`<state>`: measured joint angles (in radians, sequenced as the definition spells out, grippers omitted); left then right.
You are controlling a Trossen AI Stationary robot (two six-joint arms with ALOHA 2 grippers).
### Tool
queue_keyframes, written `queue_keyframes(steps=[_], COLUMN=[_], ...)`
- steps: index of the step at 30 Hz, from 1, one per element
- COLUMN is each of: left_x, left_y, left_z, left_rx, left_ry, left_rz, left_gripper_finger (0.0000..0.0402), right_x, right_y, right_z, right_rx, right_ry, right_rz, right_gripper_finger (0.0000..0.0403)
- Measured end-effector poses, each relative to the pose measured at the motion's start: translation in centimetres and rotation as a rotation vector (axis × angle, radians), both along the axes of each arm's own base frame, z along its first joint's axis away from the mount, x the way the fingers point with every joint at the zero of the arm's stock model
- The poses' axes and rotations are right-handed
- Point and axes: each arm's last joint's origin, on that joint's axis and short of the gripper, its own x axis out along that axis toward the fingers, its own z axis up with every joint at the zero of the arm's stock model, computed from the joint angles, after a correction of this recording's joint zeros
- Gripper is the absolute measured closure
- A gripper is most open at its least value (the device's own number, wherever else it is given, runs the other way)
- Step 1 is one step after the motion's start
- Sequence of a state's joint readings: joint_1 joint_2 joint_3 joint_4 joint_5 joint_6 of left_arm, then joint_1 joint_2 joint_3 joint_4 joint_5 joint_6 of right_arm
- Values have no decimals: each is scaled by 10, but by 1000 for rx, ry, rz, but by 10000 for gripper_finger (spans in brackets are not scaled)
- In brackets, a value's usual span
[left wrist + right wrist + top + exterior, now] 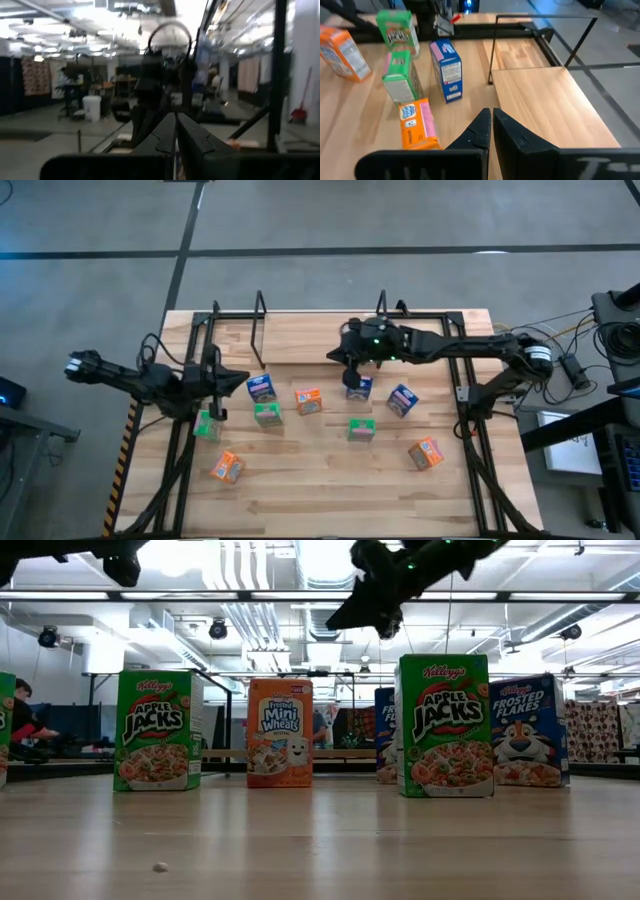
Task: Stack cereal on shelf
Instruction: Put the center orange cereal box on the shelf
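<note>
On the wooden table (320, 850) stand cereal boxes: a green Apple Jacks box (157, 730) at left, an orange Frosted Mini Wheats box (280, 732) farther back, a nearer Apple Jacks box (444, 725), and a blue Frosted Flakes box (530, 730) at right.

Apple Jacks green box (157, 730), Mini-Wheats orange box (280, 733), Frosted Flakes blue box (530, 731)

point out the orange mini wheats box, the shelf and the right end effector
orange Mini Wheats box (279, 733), low view, front label
shelf (259, 313), high view, upright hoop end
right end effector (491, 131), right wrist view, between its shut fingertips
</note>
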<state>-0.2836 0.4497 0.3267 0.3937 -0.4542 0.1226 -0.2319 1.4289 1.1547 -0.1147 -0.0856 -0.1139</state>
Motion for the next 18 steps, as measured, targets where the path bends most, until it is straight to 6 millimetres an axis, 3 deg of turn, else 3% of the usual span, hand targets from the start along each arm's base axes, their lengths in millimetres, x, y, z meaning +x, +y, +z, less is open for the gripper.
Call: queue_keyframes(steps=[8, 18], left_x=[1, 1], left_y=[1, 1], left_z=[1, 2], left_rx=[15, 38], left_ry=[181, 208], left_rz=[29, 33], left_gripper_finger=[401, 401], right_x=[23, 36], right_y=[-7, -7], right_z=[4, 1], right_rx=[-27, -55], right_ry=[200, 296], right_rz=[42, 175], right_gripper_finger=[394, 394])
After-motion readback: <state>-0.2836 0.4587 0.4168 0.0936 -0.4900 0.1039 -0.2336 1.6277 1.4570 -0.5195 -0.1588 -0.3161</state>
